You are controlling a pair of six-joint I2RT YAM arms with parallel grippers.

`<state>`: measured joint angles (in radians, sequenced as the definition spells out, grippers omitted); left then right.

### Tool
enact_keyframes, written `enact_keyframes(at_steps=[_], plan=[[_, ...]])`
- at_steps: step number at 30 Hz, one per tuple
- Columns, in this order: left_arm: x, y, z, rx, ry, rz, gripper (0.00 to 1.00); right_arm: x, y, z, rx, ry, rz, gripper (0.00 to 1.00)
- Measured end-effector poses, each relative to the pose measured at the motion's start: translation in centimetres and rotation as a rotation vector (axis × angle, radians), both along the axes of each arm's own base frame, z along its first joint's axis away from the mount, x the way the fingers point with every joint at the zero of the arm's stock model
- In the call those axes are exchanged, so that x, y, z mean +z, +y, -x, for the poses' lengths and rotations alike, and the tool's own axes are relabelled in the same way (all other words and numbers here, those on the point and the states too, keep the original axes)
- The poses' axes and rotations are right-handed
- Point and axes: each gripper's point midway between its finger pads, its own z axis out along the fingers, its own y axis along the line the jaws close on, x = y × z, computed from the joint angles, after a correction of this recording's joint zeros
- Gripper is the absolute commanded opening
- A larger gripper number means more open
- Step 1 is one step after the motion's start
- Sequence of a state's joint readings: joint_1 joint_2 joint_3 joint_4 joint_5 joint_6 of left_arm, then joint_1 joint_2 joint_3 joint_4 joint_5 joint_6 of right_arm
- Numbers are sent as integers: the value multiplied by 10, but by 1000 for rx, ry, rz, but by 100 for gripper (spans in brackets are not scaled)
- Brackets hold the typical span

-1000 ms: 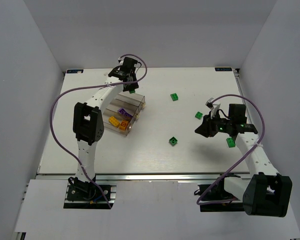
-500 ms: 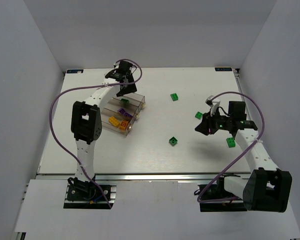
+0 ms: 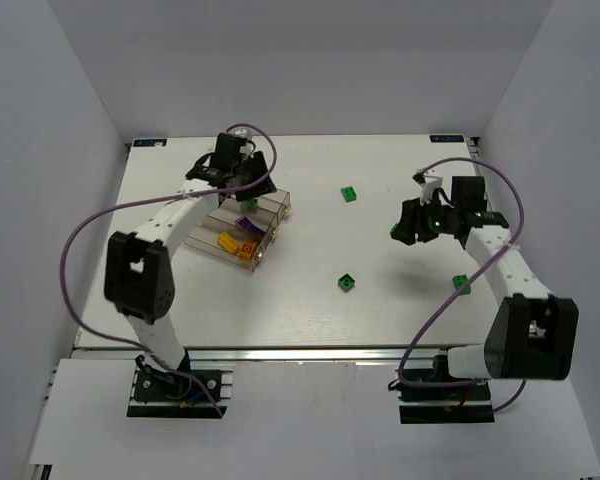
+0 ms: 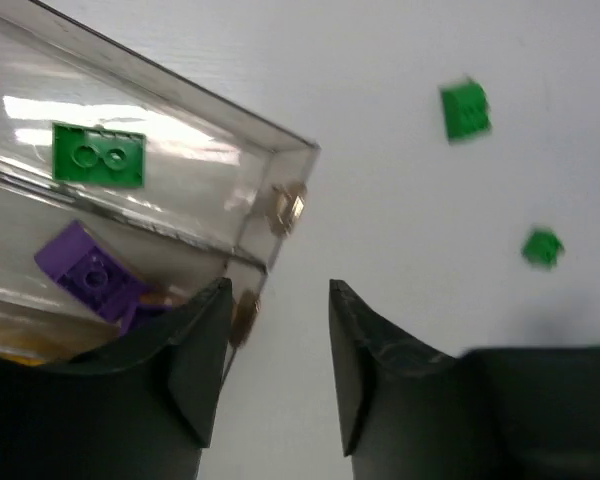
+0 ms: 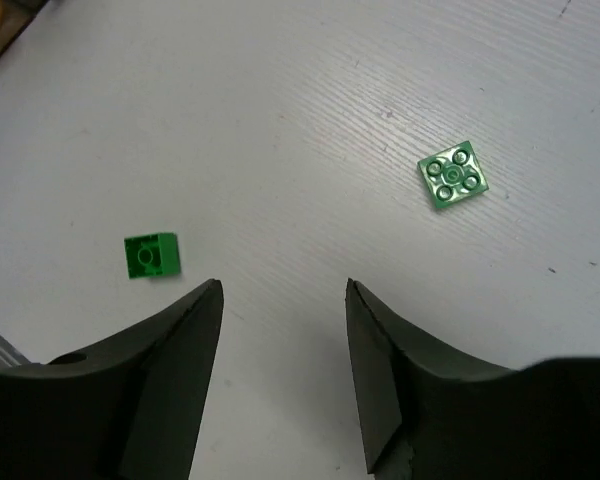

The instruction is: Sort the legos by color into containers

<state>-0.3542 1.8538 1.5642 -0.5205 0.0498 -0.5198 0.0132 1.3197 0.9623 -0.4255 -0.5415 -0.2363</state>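
Observation:
The clear stepped bins (image 3: 270,228) stand left of centre. They hold a green brick (image 3: 250,204) in the far bin, a purple brick (image 3: 246,223) in the middle one and yellow and orange bricks (image 3: 236,245) in the near one. My left gripper (image 3: 252,185) is open and empty over the bins' far end. The left wrist view shows the bins' corner (image 4: 280,165), the green brick (image 4: 98,155) and the purple brick (image 4: 90,278). My right gripper (image 3: 408,222) is open and empty above the table. Loose green bricks lie on the table (image 3: 350,193) (image 3: 348,283) (image 3: 461,286).
The right wrist view shows two green bricks ahead of the open fingers, one studs up (image 5: 452,178) and one upside down (image 5: 152,255). The left wrist view shows two green bricks (image 4: 465,108) (image 4: 542,247) on the table beyond the bins. Walls enclose the table.
My left gripper let go of a green brick, which now lies in the far bin, and drew back. My right gripper moved away from me.

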Motion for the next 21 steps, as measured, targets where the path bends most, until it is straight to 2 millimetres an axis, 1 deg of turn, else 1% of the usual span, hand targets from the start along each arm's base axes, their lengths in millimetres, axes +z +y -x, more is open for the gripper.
enact_keyframes(at_steps=[1,2,4,6,7,9,11,15,18,21], plan=[[12,-4,13,-35,-26,37,71,-3,0,-5,0,7,10,67],[23,-8,26,-62,-45,78,73,-7,0,-10,2,19,28,71],[50,-17,54,-135,-101,163,77,-19,-2,-20,12,43,70,74],[73,-23,79,-190,-151,231,78,-33,-5,-28,34,67,120,77],[82,-25,91,-217,-172,259,79,-39,-8,-33,47,77,147,78],[92,-26,112,-250,-197,300,79,-51,-14,-42,68,90,197,80],[95,-22,131,-260,-211,326,80,-62,-20,-50,95,92,248,81],[88,-10,165,-244,-208,358,80,-78,-29,-68,150,86,333,81],[81,-1,187,-219,-204,382,80,-87,-32,-83,195,84,372,80],[78,6,201,-191,-198,401,80,-93,-32,-95,243,73,393,79]])
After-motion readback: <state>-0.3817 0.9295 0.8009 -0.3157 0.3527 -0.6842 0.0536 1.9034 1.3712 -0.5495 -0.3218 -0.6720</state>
